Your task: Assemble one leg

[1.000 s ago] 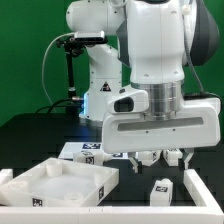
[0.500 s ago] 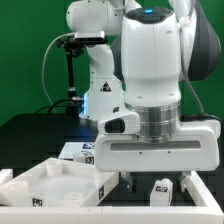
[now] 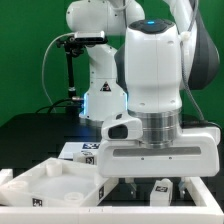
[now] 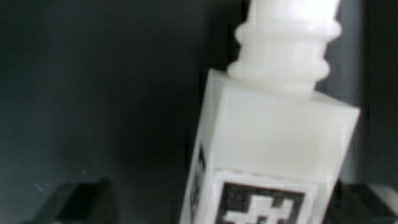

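The leg [image 3: 160,189] is a small white block with a black-and-white tag, lying on the black table just right of the panel in the exterior view. In the wrist view the leg [image 4: 276,130] fills the middle, with a ribbed white peg at one end and a tag at the other. My gripper [image 3: 158,183] is low over the leg, with a finger on either side. The dark fingertips [image 4: 80,203] show beside the tagged end with a gap to the leg. The gripper [image 4: 222,205] is open.
The large white square panel [image 3: 30,183] with raised corners lies at the exterior view's lower left. The marker board [image 3: 84,150] lies behind it. A white rail [image 3: 206,196] runs along the exterior view's right edge. The arm's base stands at the back.
My gripper has come down over the leg and shifted slightly toward the exterior view's left; its fingers now straddle the leg close to the table.
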You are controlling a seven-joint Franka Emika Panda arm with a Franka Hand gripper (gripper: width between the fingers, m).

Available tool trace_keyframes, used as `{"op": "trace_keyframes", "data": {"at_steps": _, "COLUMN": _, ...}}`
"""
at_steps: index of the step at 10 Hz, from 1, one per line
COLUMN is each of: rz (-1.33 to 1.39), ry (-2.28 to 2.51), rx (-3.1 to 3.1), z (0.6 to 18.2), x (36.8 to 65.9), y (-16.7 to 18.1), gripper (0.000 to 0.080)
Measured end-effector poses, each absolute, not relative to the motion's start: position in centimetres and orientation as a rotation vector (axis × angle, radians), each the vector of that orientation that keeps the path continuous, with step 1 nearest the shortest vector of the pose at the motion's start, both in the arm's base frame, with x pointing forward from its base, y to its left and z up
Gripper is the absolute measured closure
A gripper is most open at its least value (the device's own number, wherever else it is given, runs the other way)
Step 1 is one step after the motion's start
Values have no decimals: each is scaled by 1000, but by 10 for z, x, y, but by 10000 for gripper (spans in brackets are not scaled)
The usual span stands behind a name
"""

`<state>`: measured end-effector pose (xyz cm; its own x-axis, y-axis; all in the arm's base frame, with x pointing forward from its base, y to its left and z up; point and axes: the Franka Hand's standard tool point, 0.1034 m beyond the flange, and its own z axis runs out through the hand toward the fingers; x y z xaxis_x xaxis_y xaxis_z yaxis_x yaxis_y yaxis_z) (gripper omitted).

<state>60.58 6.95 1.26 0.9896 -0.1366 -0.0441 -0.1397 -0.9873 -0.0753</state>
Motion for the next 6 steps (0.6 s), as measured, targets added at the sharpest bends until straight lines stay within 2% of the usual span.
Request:
{"op": "trace_keyframes", "data": {"at_steps": 1, "rz": 61, "ry": 212, "rx": -3055, "z": 12, "x": 605, "y": 70, "gripper": 375}}
{"op": "trace_keyframes", "data": {"at_steps": 2, "rz": 61, "ry": 212, "rx": -3055, "z": 12, "x": 605, "y": 70, "gripper": 375}}
{"op": "trace_keyframes", "data": {"at_steps": 3, "rz": 61, "ry": 212, "rx": -3055, "z": 12, "x": 605, "y": 70, "gripper": 517}}
{"op": "trace_keyframes", "data": {"at_steps": 4, "rz": 59, "ry": 211, "rx": -3055, "z": 13, "x": 606, "y": 69, "gripper": 516}}
{"op": "trace_keyframes", "data": {"at_steps": 6, "rz": 64, "ry": 184, "rx": -3056, "z": 44, "x": 592, "y": 69, "gripper": 516}}
